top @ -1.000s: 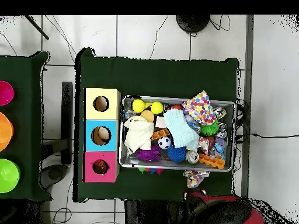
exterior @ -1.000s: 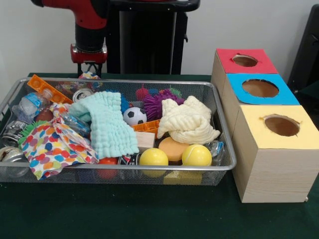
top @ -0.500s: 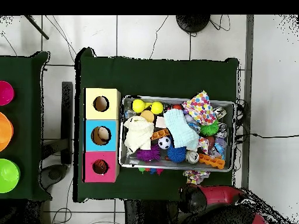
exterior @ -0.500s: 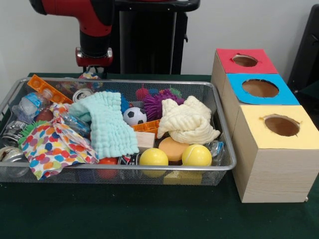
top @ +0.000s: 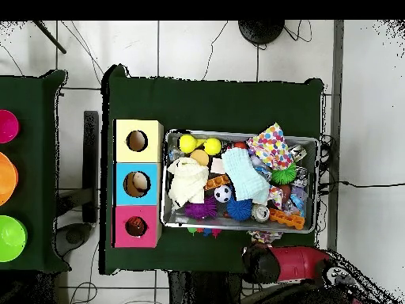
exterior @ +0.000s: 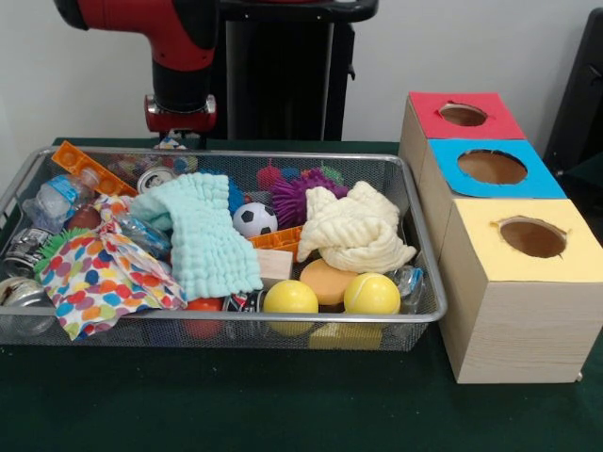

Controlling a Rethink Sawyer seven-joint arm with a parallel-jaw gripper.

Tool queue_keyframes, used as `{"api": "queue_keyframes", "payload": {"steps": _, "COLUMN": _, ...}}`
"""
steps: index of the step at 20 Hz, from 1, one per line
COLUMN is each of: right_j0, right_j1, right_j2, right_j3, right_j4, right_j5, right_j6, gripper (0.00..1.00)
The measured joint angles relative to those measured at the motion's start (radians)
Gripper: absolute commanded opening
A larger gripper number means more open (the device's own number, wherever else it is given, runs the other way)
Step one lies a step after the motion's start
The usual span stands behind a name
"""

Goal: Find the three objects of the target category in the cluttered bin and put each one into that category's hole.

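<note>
On the green surface (exterior: 236,414) stands a wire bin (exterior: 283,325) full of mixed things. At its near wall lie two yellow balls (exterior: 290,297) with an orange sponge (exterior: 327,280) between and just behind them. To the left is a polka-dot cloth (exterior: 99,278), and a mint cloth (exterior: 207,240) lies in the middle. A cream cloth (exterior: 353,231) is bunched at the right. Behind these sit a small soccer ball (exterior: 254,219) and a purple spiky ball (exterior: 297,196). Right of the bin stand three boxes with holes: yellow box (exterior: 532,235) nearest, blue box (exterior: 492,168), then red box (exterior: 464,115). At the far left rim the gripper (exterior: 172,143) hangs over a colourful piece; I cannot tell how its jaws stand.
</note>
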Motion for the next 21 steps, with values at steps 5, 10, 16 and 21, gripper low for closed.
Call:
{"api": "queue_keyframes", "payload": {"steps": 5, "right_j0": 0.0, "right_j1": -0.028, "right_j2": 0.034, "right_j3": 0.0, "right_j4": 0.003, "right_j5": 0.0, "right_j6": 0.0, "gripper": 1.0}}
{"api": "queue_keyframes", "payload": {"steps": 10, "right_j0": -0.012, "right_j1": -0.027, "right_j2": 0.052, "right_j3": -0.008, "right_j4": 0.003, "right_j5": 0.0, "right_j6": 0.0, "gripper": 1.0}}
{"api": "queue_keyframes", "payload": {"steps": 16, "right_j0": -0.051, "right_j1": -0.007, "right_j2": 0.087, "right_j3": -0.028, "right_j4": 0.003, "right_j5": 0.012, "right_j6": 0.0, "gripper": 1.0}}
{"api": "queue_keyframes", "payload": {"steps": 21, "right_j0": -0.085, "right_j1": -0.01, "right_j2": 0.118, "right_j3": -0.03, "right_j4": 0.003, "right_j5": 0.056, "right_j6": 0.0, "gripper": 1.0}}
